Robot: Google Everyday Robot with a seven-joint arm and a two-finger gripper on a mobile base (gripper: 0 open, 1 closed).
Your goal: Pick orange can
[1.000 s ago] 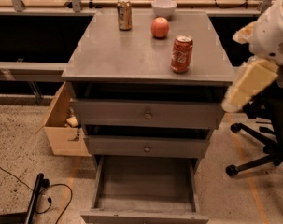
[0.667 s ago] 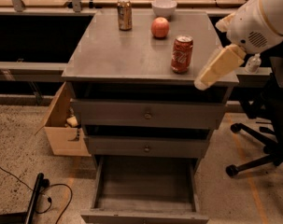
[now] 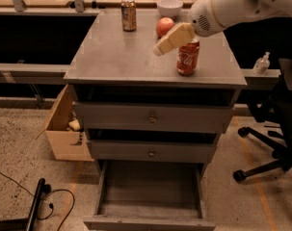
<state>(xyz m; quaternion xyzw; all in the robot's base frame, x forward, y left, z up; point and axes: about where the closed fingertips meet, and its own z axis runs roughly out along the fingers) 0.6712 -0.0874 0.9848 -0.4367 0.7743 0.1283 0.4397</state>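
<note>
Orange can [image 3: 129, 15] stands by the rear edge of the worktop [image 3: 112, 57], well behind-left of red can [image 3: 188, 57], with bare surface between. End effector [image 3: 161, 47] hangs just above-left of red can; its grip state cannot be told.

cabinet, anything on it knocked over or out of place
Only the bottom drawer stands out: it is pulled open. The orange can and red can stand upright, nothing spilled. The hand hovers over the cabinet top by the red can.

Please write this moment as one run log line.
gripper: over cabinet top, near red can | orange can: upright at back, not grasped | bottom drawer: open
</note>
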